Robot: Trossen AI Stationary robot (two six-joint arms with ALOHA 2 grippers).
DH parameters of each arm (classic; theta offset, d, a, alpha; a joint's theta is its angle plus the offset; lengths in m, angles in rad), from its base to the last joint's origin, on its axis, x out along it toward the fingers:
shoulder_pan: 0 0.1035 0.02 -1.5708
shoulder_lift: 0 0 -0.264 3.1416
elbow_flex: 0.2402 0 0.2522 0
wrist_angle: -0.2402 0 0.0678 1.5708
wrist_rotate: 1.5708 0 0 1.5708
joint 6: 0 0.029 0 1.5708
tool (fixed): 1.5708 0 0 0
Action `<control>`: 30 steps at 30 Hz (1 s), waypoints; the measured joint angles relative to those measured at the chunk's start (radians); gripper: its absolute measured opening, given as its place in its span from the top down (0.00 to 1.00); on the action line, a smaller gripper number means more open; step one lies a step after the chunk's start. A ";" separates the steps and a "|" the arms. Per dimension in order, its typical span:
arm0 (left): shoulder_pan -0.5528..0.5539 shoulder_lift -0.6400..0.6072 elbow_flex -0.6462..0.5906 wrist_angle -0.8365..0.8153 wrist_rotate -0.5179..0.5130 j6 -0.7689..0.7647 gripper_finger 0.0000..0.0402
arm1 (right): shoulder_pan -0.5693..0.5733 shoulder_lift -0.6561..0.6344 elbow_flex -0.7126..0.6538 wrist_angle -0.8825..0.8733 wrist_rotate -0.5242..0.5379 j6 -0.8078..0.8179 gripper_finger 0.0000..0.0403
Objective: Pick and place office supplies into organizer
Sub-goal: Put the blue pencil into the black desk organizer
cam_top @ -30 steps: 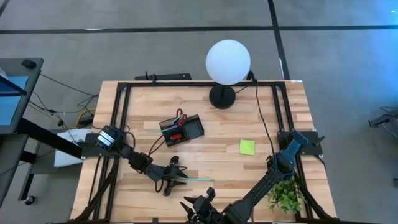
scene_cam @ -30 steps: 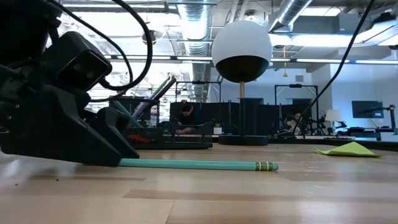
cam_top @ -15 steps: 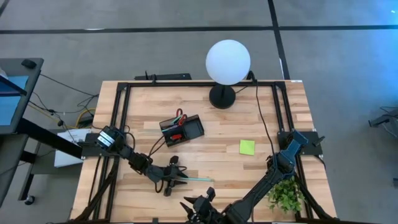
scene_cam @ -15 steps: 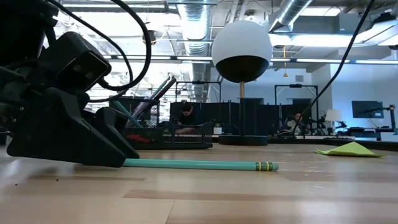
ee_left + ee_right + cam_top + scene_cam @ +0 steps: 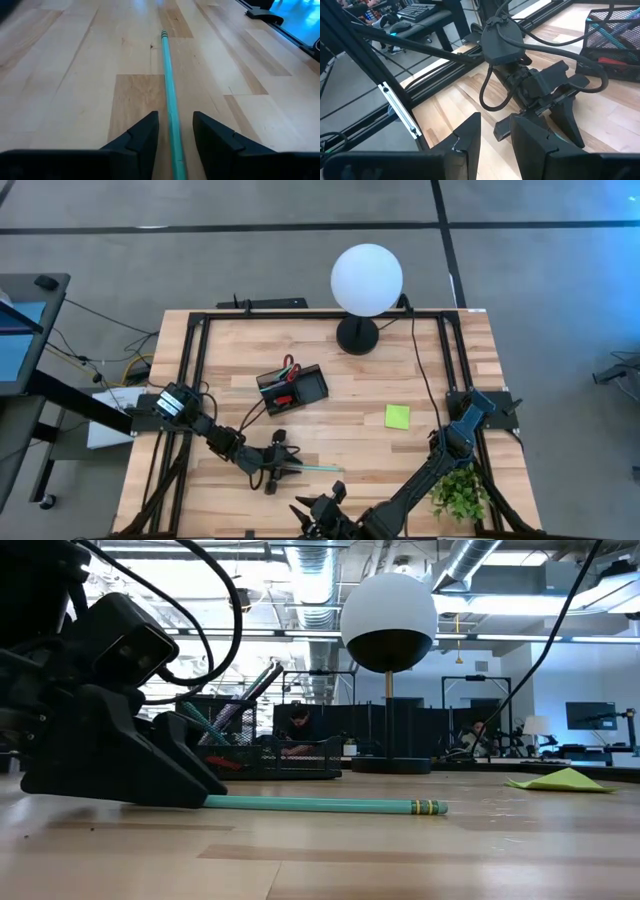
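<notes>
A teal pencil [image 5: 318,468] [image 5: 320,804] lies flat on the wooden table near its front. My left gripper [image 5: 283,464] [image 5: 175,135] is down at the table, open. Its two fingers stand on either side of the pencil's [image 5: 167,75] near end with a gap on each side. The black mesh organizer [image 5: 292,388] [image 5: 275,755] stands farther back, with red-handled scissors and pens in it. A lime-green sticky pad [image 5: 397,416] [image 5: 562,780] lies to the right. My right gripper [image 5: 322,515] [image 5: 495,132] hovers open at the front edge, holding nothing.
A white globe lamp [image 5: 367,280] stands at the far middle, with a black bar-shaped device [image 5: 265,303] beyond the far edge. A green plant [image 5: 460,492] sits at the front right corner. Black rails frame the table [image 5: 330,430]. Bare wood lies between organizer and sticky pad.
My left gripper has crept a little along the pencil toward the table's right, staying low on the table. The pencil has not moved.
</notes>
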 joint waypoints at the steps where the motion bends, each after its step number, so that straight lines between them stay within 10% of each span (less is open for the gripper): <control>1: 0.000 0.000 0.000 0.000 -0.005 -0.001 0.69 | 0.000 0.000 0.000 0.000 0.000 0.000 0.76; 30: -0.035 0.001 0.049 -0.097 -0.128 -0.036 0.69 | 0.001 0.000 0.000 0.002 -0.003 0.000 0.76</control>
